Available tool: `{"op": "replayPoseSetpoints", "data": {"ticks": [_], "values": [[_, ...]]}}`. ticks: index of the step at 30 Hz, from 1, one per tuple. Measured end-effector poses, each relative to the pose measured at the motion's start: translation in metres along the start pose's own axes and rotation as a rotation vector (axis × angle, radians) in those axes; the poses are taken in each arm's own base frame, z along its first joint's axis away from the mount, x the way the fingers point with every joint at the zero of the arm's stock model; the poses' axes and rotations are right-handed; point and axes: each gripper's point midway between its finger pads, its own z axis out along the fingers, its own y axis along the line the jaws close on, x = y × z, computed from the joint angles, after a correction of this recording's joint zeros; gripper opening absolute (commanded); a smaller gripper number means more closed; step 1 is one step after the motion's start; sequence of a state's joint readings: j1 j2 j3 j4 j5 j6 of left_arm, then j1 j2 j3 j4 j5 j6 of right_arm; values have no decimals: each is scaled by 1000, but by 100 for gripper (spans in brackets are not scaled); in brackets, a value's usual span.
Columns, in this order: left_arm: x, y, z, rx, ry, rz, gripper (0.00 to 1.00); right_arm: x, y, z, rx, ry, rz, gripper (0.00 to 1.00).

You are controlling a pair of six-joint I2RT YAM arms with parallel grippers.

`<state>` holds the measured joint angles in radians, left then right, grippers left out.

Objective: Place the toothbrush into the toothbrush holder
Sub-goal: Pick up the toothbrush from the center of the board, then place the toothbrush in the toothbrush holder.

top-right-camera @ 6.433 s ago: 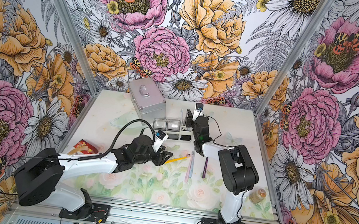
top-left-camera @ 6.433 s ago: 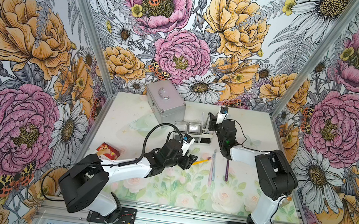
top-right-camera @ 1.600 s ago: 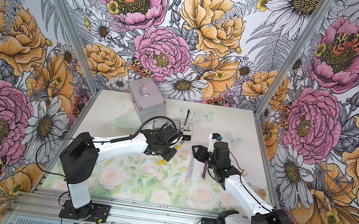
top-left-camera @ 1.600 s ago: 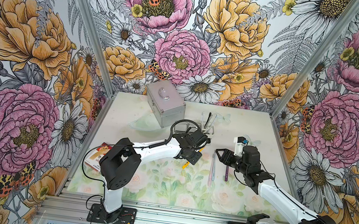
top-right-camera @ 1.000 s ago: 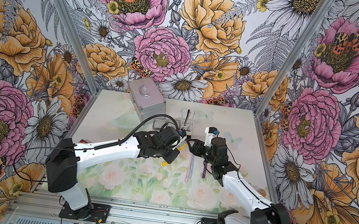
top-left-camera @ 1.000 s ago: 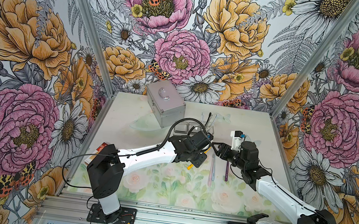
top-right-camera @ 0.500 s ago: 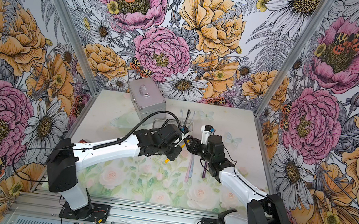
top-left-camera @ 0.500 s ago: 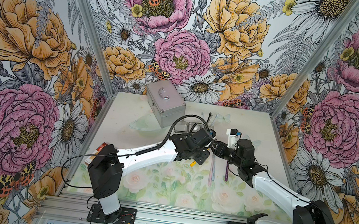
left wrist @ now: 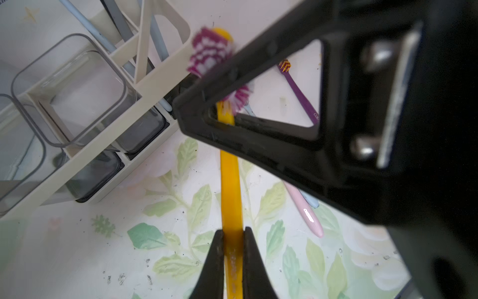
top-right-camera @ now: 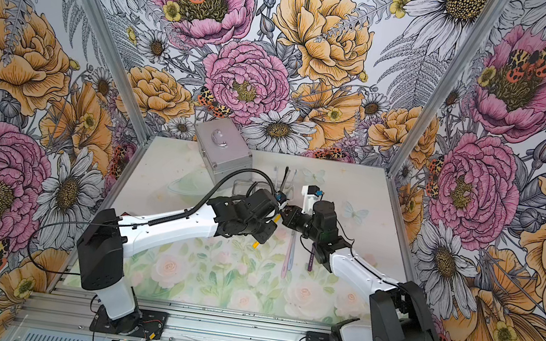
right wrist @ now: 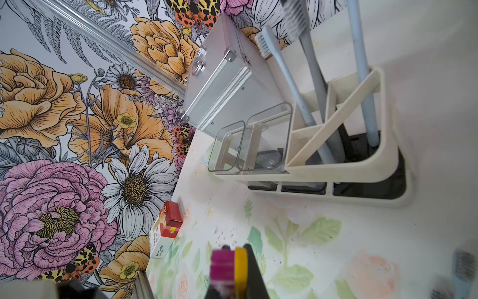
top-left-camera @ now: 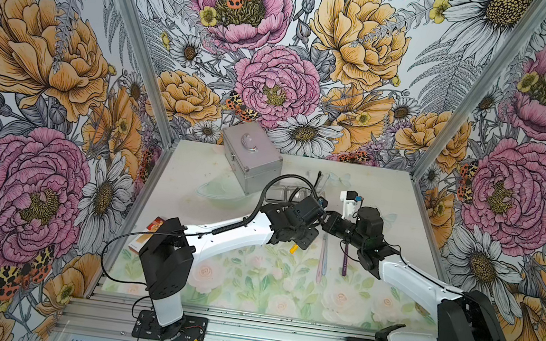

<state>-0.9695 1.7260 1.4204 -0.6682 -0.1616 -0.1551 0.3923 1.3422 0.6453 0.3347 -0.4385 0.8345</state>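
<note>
My left gripper (left wrist: 231,234) is matt black plastic, the yellow toothbrush (left wrist: 230,181) smooth glossy plastic. The toothbrush holder (right wrist: 336,168) is matt cream plastic, cups (right wrist: 266,134) clear and shiny, the case (right wrist: 219,85) ribbed silvery metal.

Printed in black on the white side of a small red-and-white box (right wrist: 165,233), seen in the right wrist view: "HYNAUT". On the purple toothbrush (left wrist: 302,95) handle, in white: "CU", then cut off. White lettering on the pink toothbrush (left wrist: 307,214): too blurred to read.

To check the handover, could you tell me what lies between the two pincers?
The yellow toothbrush alone, held by left pincer and right pincer, in the left wrist view.
</note>
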Motion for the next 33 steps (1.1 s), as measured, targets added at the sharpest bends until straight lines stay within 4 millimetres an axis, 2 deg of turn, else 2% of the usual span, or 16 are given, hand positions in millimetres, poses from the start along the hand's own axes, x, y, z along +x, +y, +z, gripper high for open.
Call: {"op": "replayPoseSetpoints", "data": {"ticks": [2, 3, 4, 8, 11, 16, 18, 22, 28, 33], "values": [[-1, 1, 0, -3, -2, 5, 33, -1, -1, 0, 4, -4, -1, 0], [-1, 1, 0, -9, -6, 9, 39, -1, -2, 0, 9, -7, -2, 0], [-2, 2, -1, -16, -9, 5, 41, -1, -3, 0, 18, -8, -3, 0], [0, 5, -4, -23, -40, 13, 43, 0, -9, -2, 66, 2, -29, 0], [13, 7, -10, -6, -70, 26, 44, -12, -6, -5, 114, -3, -83, 0], [32, 2, -27, 81, -168, 67, 46, -57, 22, -18, 156, -91, -218, 0], [36, -1, -32, 118, -228, 85, 49, -76, 35, -25, 166, -143, -268, 0], [47, -4, -32, 157, -301, 106, 52, -105, 51, -33, 196, -218, -343, 0], [51, -5, -27, 173, -364, 113, 56, -133, 51, -23, 270, -264, -430, 0], [51, 4, -23, 161, -398, 89, 57, -142, 33, -5, 348, -256, -494, 0]]}}
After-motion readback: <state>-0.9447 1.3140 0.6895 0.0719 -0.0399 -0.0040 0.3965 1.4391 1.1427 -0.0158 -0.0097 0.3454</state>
